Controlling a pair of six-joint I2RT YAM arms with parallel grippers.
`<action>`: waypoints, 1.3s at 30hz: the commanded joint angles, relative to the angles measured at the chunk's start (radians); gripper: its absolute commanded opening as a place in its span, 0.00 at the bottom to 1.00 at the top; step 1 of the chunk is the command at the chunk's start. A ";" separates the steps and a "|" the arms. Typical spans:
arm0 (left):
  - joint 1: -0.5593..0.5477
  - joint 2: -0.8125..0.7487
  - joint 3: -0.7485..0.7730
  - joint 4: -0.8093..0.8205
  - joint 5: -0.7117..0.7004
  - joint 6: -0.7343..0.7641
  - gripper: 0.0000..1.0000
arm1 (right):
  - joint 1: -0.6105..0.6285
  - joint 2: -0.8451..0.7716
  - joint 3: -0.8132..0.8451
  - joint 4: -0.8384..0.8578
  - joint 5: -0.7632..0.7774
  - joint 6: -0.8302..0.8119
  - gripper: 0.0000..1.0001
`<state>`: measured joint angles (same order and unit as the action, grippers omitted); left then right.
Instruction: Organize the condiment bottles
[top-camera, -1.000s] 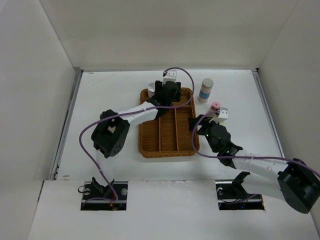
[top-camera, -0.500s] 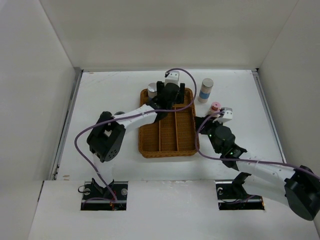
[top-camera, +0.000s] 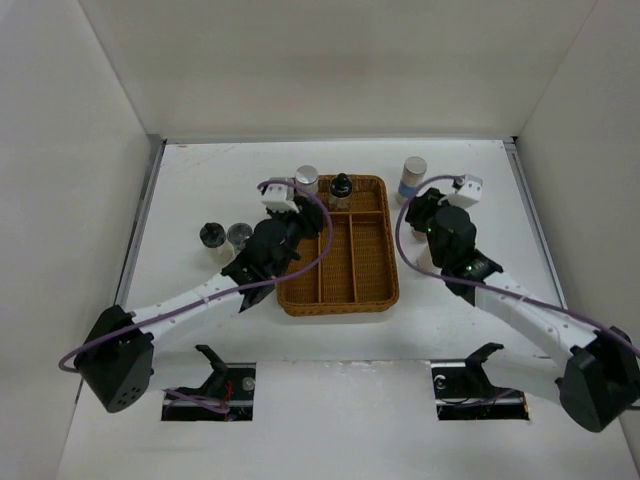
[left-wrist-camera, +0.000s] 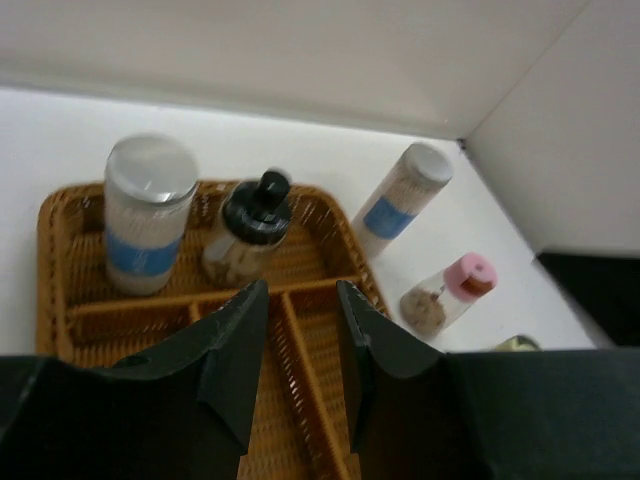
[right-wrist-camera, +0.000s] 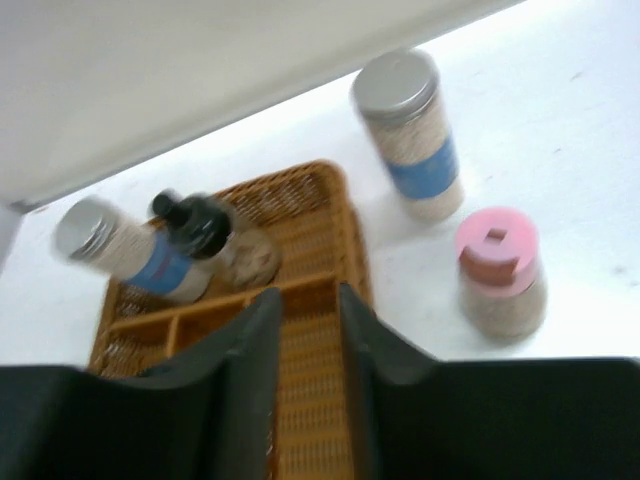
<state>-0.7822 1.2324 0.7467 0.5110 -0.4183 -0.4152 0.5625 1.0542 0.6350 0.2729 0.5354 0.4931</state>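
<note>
**Pink-capped bottle (right-wrist-camera: 497, 270) upright on the desk (top-camera: 200, 180), ahead and to the right of the right tool (right-wrist-camera: 308, 295).**
Both tools are drawn narrow and nothing is held. The left tool (left-wrist-camera: 302, 290) is hung over the wicker tray (top-camera: 355, 270). A grey-capped bottle (top-camera: 307, 180) and a black-topped bottle (top-camera: 341, 187) are stood in the tray's far row. A second grey-capped cylinder (top-camera: 412, 178) is stood outside the right rim. Two shakers (top-camera: 212, 237) are stood left of the tray, nearer the left arm. The right arm is judged nearer the pink-capped bottle. That bottle is covered by the right arm in the top view; both wrist views show it apart from the rim.
</note>
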 joint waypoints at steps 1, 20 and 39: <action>0.025 -0.060 -0.145 0.093 0.030 -0.091 0.30 | -0.083 0.099 0.138 -0.072 0.031 -0.083 0.48; 0.051 -0.030 -0.371 0.377 0.246 -0.215 0.33 | -0.261 0.751 0.703 -0.205 -0.110 -0.269 0.94; 0.057 0.084 -0.369 0.466 0.291 -0.258 0.35 | -0.174 0.498 0.580 0.037 -0.101 -0.376 0.47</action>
<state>-0.7315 1.3098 0.3798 0.8993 -0.1452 -0.6624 0.3386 1.6653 1.1896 0.1379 0.4271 0.1421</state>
